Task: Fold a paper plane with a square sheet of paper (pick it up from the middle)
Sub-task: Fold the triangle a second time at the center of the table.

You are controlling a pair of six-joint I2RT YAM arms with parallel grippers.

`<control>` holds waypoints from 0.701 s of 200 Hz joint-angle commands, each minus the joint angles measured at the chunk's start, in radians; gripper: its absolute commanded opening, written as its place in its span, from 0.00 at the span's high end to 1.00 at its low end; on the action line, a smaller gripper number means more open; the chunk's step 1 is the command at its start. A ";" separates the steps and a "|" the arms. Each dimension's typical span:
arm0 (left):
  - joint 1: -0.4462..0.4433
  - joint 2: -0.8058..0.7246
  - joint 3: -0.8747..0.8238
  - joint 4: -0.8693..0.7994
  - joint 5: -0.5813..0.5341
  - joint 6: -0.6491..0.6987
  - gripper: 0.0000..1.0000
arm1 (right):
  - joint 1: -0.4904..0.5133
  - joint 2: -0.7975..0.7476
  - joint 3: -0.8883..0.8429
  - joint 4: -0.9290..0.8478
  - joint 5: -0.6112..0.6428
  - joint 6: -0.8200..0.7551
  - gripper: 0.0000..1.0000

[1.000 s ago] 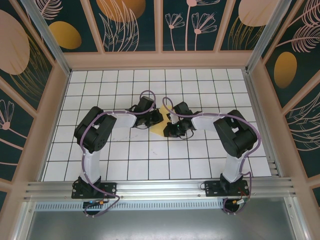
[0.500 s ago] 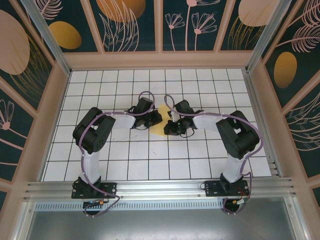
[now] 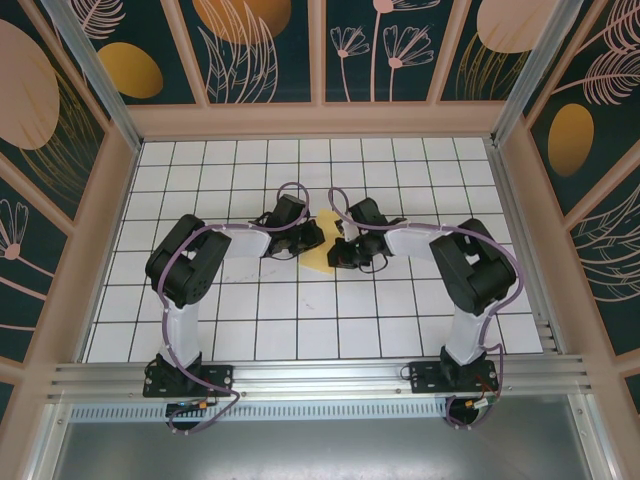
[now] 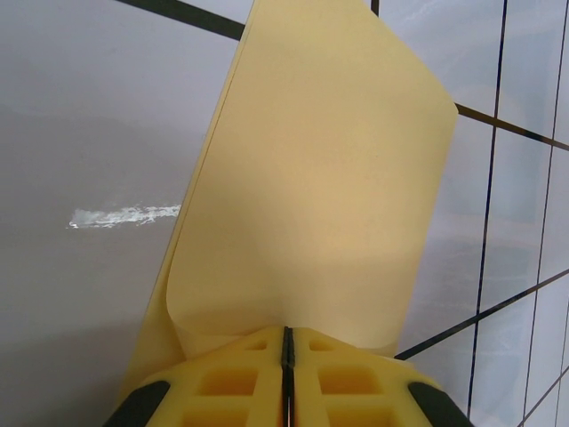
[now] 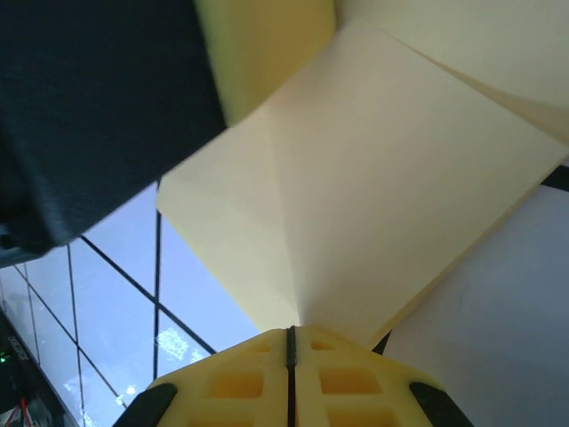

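My right gripper (image 5: 291, 342) has edged inward. My arms hide most of the square sheet of paper (image 3: 318, 258). Right and left gripper (image 4: 286, 342) both pinch it, folded, running far-to-near.

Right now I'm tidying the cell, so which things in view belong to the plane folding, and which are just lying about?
Job: sheet of paper, partly folded; left claw and right claw, both shut on it.
Just there: tiled table; white scuff on it; patterned walls.
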 commanded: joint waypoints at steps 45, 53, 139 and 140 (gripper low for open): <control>0.007 -0.030 -0.035 -0.014 0.034 0.003 0.86 | 0.006 0.047 -0.007 -0.009 -0.016 -0.006 0.93; 0.007 -0.039 -0.041 0.009 0.051 -0.001 0.85 | 0.007 0.050 -0.011 -0.012 -0.008 -0.006 0.94; 0.007 -0.084 -0.108 0.098 0.100 -0.015 0.83 | 0.007 0.082 0.010 -0.056 0.055 0.013 0.94; 0.008 -0.084 -0.108 0.097 0.101 -0.015 0.83 | 0.008 0.082 0.010 -0.056 0.056 0.013 0.94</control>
